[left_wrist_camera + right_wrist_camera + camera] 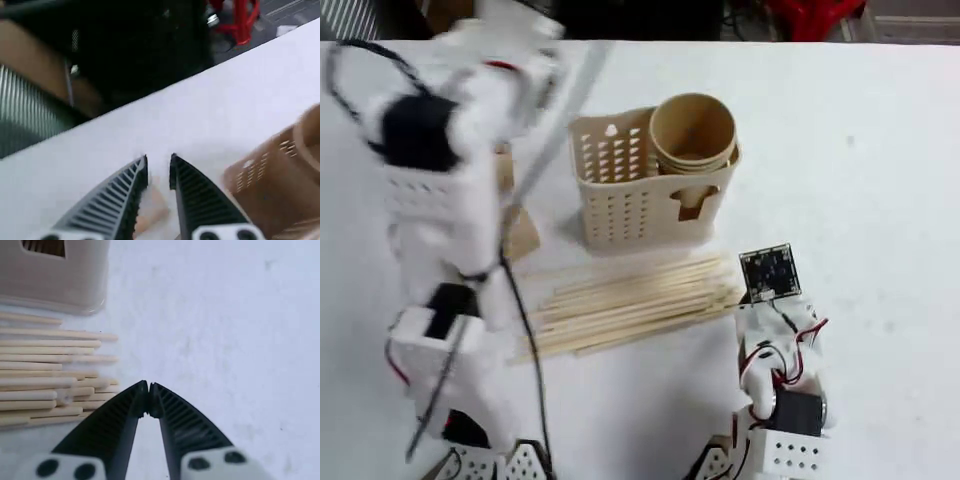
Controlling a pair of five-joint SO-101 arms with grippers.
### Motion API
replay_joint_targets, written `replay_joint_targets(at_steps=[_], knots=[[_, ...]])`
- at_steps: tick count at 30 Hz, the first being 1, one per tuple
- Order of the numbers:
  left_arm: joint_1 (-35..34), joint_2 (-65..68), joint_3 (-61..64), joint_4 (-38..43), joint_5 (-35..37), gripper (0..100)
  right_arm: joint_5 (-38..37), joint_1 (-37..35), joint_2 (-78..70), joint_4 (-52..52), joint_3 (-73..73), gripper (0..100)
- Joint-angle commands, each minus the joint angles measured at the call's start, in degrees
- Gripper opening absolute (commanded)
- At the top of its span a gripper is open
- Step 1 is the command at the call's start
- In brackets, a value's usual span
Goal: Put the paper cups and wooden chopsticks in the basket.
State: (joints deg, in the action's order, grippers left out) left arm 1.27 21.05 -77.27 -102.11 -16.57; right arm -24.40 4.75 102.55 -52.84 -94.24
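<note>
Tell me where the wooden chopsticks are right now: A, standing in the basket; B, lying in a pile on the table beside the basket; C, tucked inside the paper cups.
B: the chopsticks lie flat in a pile on the table, just outside the basket.

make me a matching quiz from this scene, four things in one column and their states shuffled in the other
Things
1. paper cups
2. wooden chopsticks
3. right gripper
4. left gripper

States
a. shut, nothing held
b. stacked in one end of the basket
c. slightly open
d. lying in a pile on the table

Pairs: 1-b, 2-d, 3-a, 4-c
</note>
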Motion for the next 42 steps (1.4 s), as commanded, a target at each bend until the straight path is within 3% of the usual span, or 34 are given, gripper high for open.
replay_joint_targets(at_steps=[1, 6, 13, 20, 27, 42], knots=[[-15.1, -2.9, 15.0, 0.1, -0.3, 10, -0.7, -1.3, 0.7, -0.3, 0.6, 2.1], [-24.9, -2.5, 31.0, 7.8, -3.3, 18, -0.7, -1.4, 0.7, -0.3, 0.6, 2.1], [-22.3, -2.3, 45.8, 18.3, -2.2, 21, -0.7, -1.4, 0.6, -0.4, 0.5, 2.1], [-22.3, -2.3, 57.0, 28.7, 8.7, 25, -0.7, -1.5, 0.6, -0.4, 0.5, 2.1], [-23.4, -2.3, 62.0, 33.8, 17.3, 32, -0.7, -1.5, 0.6, -0.4, 0.4, 2.1], [-23.7, 0.7, 68.0, 46.3, 17.4, 32, -0.6, -1.5, 0.6, -0.4, 0.4, 2.1]])
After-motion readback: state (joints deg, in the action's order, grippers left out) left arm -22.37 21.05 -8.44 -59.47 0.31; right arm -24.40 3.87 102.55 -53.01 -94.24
